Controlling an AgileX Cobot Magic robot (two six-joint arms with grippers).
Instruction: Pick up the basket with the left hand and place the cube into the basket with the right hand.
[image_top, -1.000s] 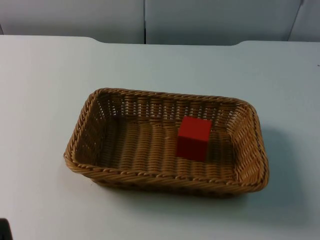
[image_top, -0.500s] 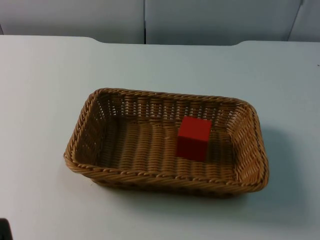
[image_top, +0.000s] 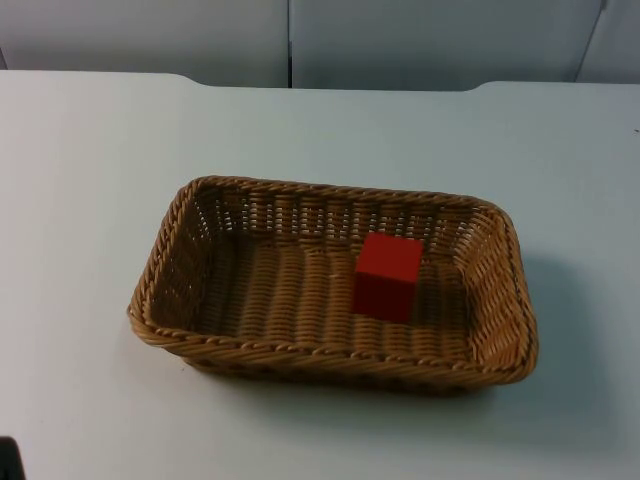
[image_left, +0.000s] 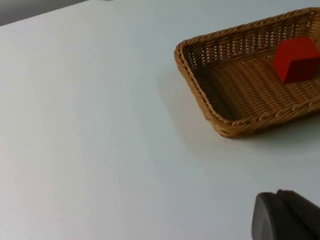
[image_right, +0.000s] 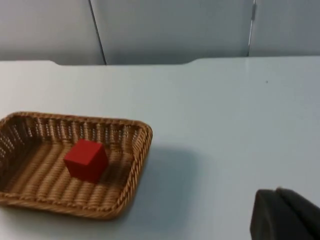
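Observation:
A brown wicker basket (image_top: 330, 190) rests flat on the white table near the middle. A red cube (image_top: 388, 275) sits inside it on the woven floor, toward the right end and close to the far wall. The left wrist view takes in the basket (image_left: 190, 75) and the cube (image_left: 296, 59) across a stretch of bare table; my left gripper (image_left: 287, 220) waits well away from the basket's left end. My right gripper (image_right: 285, 215) likewise hangs back off the right end of the basket (image_right: 142, 145), with the cube (image_right: 86, 159) in it. Neither gripper touches anything.
The white table top (image_top: 90, 200) spreads wide on all sides of the basket. The grey partition wall (image_top: 400, 40) closes off the table's far edge.

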